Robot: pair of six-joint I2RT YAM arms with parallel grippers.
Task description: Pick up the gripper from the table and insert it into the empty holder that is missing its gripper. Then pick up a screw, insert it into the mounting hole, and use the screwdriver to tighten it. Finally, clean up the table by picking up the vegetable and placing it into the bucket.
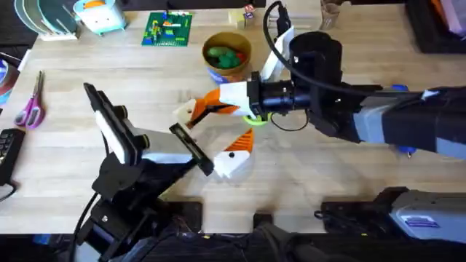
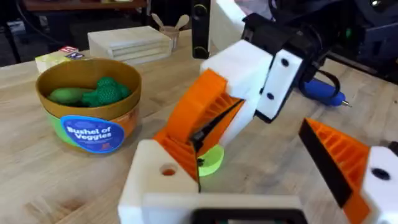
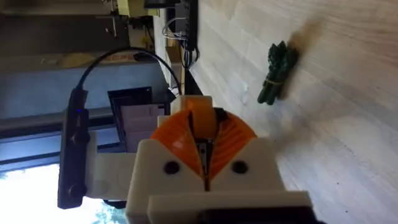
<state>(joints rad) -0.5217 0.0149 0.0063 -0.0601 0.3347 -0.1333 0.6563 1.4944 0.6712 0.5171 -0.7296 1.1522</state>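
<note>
Now your right gripper [image 2: 198, 134] is closed and empty, tip angled down-left, touching the empty holder [image 2: 163, 180] of your wide-open left gripper [image 1: 210, 135], lower-left frame.

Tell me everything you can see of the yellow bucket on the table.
The bucket is a round, open-topped tub with a yellow-tan wall and rim, and a blue label reading Bushel of Veggies. It stands upright on the wooden table, toward the far side in the overhead view. Green toy vegetables lie inside. Nothing else touches it.
</note>
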